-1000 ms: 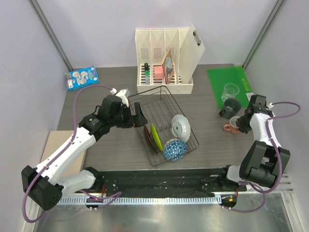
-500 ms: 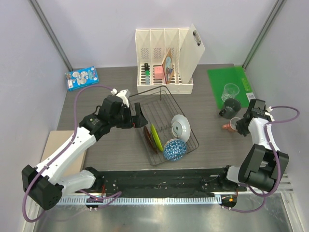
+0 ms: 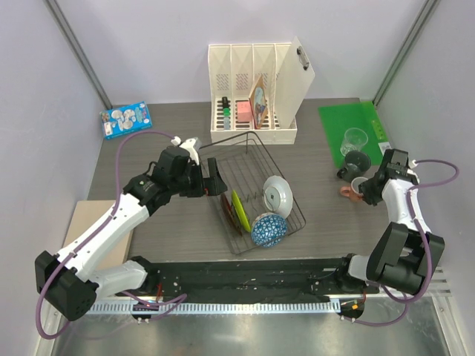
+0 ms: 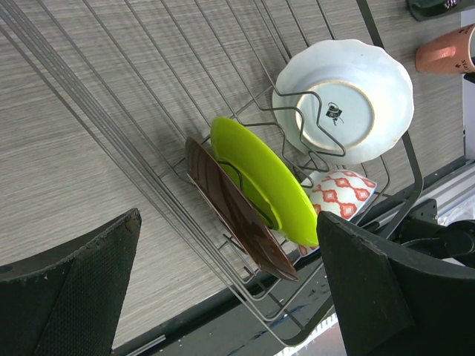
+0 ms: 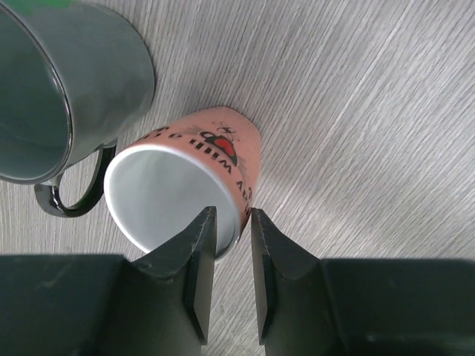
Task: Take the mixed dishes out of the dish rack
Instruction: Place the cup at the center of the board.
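since a second ago the left gripper is barely shifting: it is still hovering with its fingers spread wide over the left side of the rack, mid-frame. in the rack the red plate and green plate are standing on edge side by side. the white plate is leaning to their right, and the bowl is sitting at the lower corner, all as before. at right of frame the right gripper is open astride the pink mug's wall, one finger inside the rim. the mug is now sitting slightly nearer the grey mug. the glass is standing above them at the green mat's lower edge. the table is dark wood-grain. a blue pack is lying upper left, a cream file holder is standing top centre, and pale walls are closing it in.
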Robot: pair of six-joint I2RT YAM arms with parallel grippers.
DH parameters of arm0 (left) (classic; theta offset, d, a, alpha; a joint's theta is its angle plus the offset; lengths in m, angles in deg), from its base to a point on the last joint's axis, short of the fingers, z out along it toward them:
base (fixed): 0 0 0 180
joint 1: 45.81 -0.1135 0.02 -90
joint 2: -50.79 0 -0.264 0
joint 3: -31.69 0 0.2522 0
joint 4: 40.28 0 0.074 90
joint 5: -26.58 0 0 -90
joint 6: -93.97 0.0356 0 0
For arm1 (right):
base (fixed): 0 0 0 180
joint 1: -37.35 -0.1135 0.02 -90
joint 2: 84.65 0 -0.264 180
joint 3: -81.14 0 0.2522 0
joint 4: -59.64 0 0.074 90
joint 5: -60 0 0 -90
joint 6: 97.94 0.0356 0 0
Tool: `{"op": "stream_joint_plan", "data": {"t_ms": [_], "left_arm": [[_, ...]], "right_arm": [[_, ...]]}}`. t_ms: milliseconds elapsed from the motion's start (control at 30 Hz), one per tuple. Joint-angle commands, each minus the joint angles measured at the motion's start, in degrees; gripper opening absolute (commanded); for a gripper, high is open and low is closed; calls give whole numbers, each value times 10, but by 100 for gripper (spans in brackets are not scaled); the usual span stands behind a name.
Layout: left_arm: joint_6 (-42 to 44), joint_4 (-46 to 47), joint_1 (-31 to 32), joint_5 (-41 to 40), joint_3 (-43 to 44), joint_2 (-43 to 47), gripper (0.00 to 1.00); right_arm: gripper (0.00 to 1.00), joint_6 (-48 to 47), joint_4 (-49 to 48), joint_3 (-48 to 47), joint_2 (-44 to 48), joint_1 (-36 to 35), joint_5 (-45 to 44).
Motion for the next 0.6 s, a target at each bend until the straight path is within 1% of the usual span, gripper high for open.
{"op": "stream_joint_plan", "data": {"t_ms": [0, 233, 567], "left_arm": [[4, 5, 3, -3, 6, 7, 100], [4, 4, 4, -3, 6, 6, 100], [6, 3, 6, -7, 6, 4, 100]], "right_arm": [[31, 0, 19, -26, 28, -2, 6], [32, -5, 38, -42, 40, -1, 7], [34, -3, 54, -41, 74, -1, 19]]}}
